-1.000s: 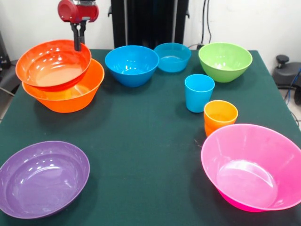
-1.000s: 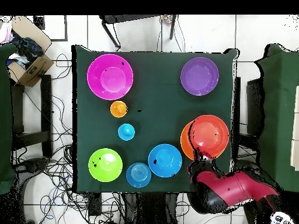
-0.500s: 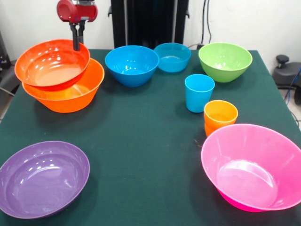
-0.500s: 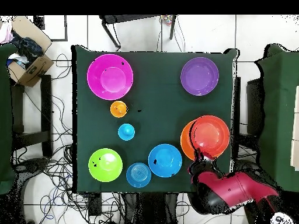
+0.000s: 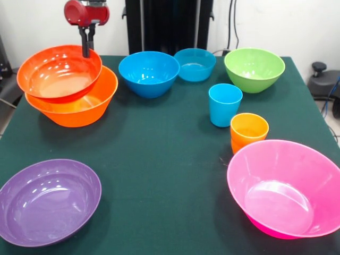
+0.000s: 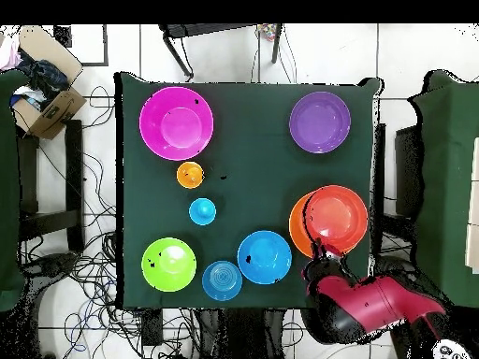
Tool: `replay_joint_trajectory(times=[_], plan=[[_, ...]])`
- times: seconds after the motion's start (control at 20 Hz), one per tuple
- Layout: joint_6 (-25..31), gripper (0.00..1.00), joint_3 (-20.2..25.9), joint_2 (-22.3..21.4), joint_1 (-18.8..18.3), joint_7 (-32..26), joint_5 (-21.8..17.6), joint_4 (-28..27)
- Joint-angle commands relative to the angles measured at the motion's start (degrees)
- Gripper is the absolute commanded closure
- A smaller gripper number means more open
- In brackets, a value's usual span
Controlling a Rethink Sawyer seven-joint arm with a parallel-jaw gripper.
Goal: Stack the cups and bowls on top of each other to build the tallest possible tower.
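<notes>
My gripper [image 5: 86, 47] is shut on the far rim of the red-orange bowl [image 5: 56, 74] and holds it tilted, resting in the big orange bowl [image 5: 79, 111] at the table's far left. In the overhead view the gripper [image 6: 321, 251] sits at the edge of the red-orange bowl [image 6: 337, 218], over the orange bowl [image 6: 297, 229]. Two blue bowls [image 5: 149, 71] [image 5: 195, 64] and a green bowl [image 5: 254, 68] stand along the far edge. A blue cup [image 5: 224, 103] and nested orange cups [image 5: 249, 130] stand right of centre. No yellow cup shows.
A pink bowl [image 5: 287, 188] sits at the near right and a purple bowl [image 5: 48, 201] at the near left. The table has a dark green cloth [image 5: 159, 159]. A cardboard box [image 6: 42, 89] and cables lie on the floor around it.
The gripper and the red-orange bowl have shifted a little over the orange bowl. Nothing else has moved.
</notes>
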Motion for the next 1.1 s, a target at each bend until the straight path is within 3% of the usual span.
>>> replay_joint_trajectory(times=[0.05, 0.65, 1.0, 1.1], plan=[[-2.29, 1.0, -0.8, 1.96, 2.34, 3.81, -4.92, -3.74], [-4.24, 1.0, -4.16, 3.23, 4.85, 4.86, -5.39, -4.82], [-3.01, 1.0, -2.28, 3.68, 2.95, 3.34, -4.44, -4.19], [-1.39, 1.0, 0.38, 4.18, 0.46, 1.89, -2.97, -3.16]])
